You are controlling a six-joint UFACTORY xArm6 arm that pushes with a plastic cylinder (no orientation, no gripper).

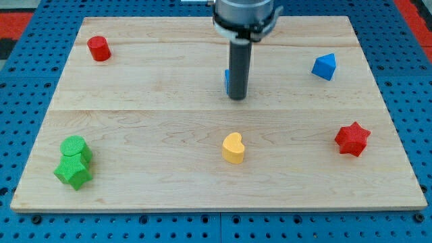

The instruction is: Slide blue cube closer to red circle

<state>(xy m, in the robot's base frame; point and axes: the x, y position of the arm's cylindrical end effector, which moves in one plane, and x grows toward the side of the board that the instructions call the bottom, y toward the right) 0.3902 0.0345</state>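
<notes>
The blue cube (pixel 227 80) sits near the board's top middle, mostly hidden behind my rod; only a thin blue sliver shows at the rod's left edge. My tip (pixel 237 98) rests on the board just in front of the cube, touching or nearly touching it. The red circle (pixel 98 48), a short red cylinder, stands at the view's top left, far to the left of the cube and the tip.
A blue triangular block (pixel 324 66) lies at the top right. A red star (pixel 352 139) is at the right. A yellow heart (pixel 233 148) is below the tip. A green circle (pixel 73 146) and a green star (pixel 73 171) touch at the bottom left.
</notes>
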